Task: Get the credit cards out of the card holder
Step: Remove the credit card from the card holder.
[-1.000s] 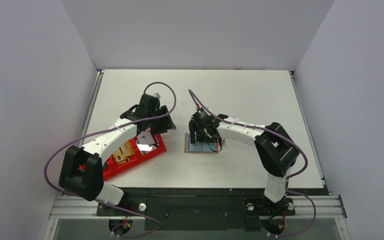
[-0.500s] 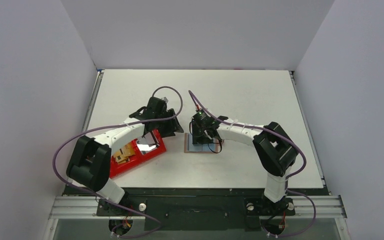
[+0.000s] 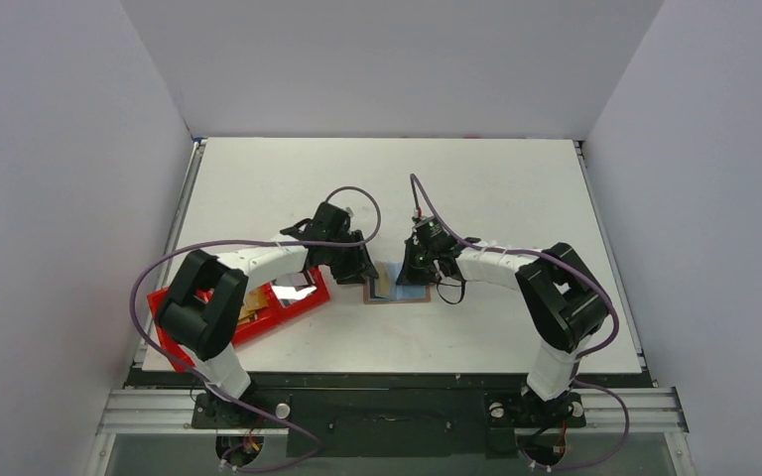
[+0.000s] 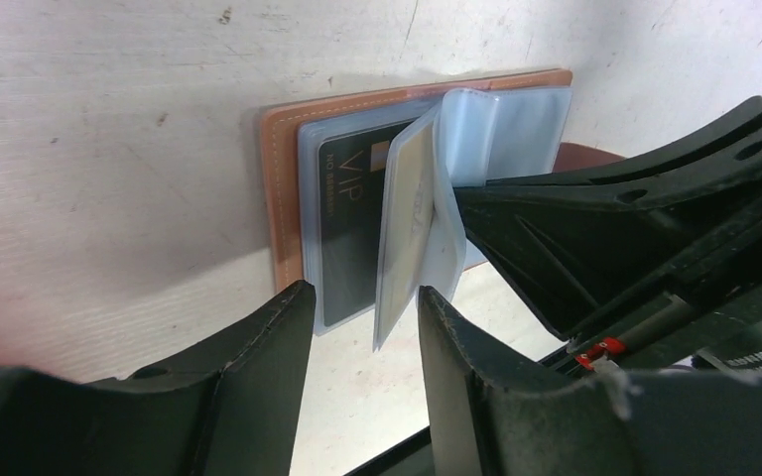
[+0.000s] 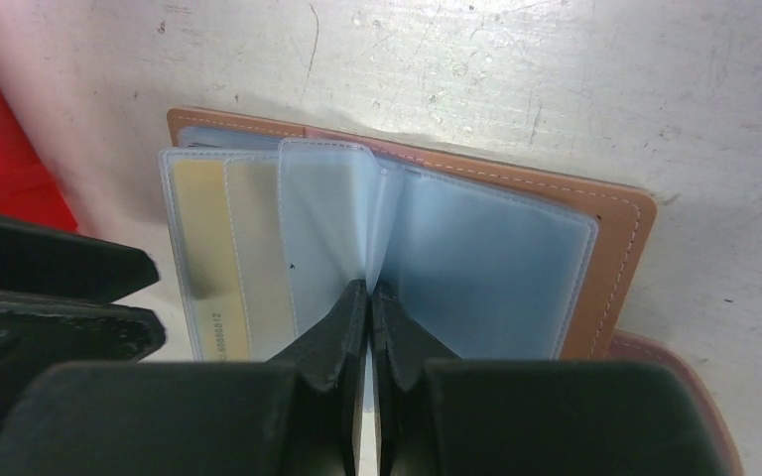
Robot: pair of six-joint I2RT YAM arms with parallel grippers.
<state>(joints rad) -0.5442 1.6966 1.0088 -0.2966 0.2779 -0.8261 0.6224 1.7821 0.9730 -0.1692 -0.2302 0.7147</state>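
The tan card holder (image 3: pixel 398 290) lies open on the table, its clear plastic sleeves fanned up. My right gripper (image 5: pixel 369 290) is shut on the near edge of one upright sleeve (image 5: pixel 329 218). A gold credit card (image 5: pixel 208 238) sits in the sleeve to its left. In the left wrist view a dark card marked VIP (image 4: pixel 342 223) lies in a flat sleeve and the gold card (image 4: pixel 412 183) stands in the lifted sleeve. My left gripper (image 4: pixel 362 302) is open, its jaws either side of that lifted sleeve's lower corner without touching it. From above, the left gripper (image 3: pixel 361 270) and right gripper (image 3: pixel 414 268) face each other across the holder.
A red tray (image 3: pixel 310 301) sits left of the holder under my left arm, holding a shiny card (image 3: pixel 293 289) and tan pieces (image 3: pixel 250 303). The holder's brown snap tab (image 5: pixel 670 377) pokes out at its right edge. White walls enclose the table.
My left arm swung right from above the red tray to the holder's left edge. My right gripper came down slightly and closed on a sleeve.
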